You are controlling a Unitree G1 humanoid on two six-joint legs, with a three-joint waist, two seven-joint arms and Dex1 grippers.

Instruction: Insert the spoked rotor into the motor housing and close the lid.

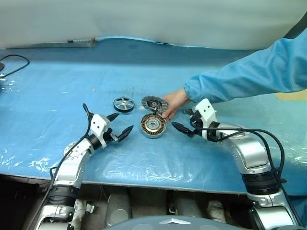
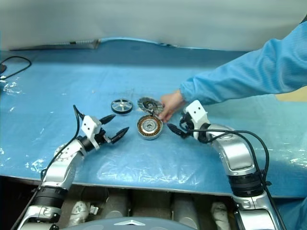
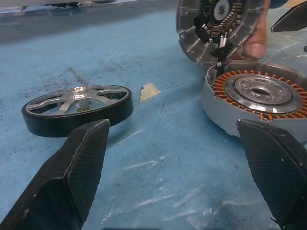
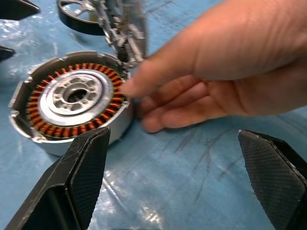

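Fingers on both your left gripper [image 1: 120, 125] and right gripper [image 1: 184, 121] gape empty beside the copper-wound round motor housing [image 1: 153, 125]; closing in risks striking the person's hand [image 1: 175, 102] there.

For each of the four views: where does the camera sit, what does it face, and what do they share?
Head stereo pair: looks forward and down at the blue table; left gripper and right gripper, both open; a person's hand.
Left wrist: between its fingers, spoked rotor, motor housing, tilted lid.
Right wrist: housing, hand.
Shared: the housing shows in all four.
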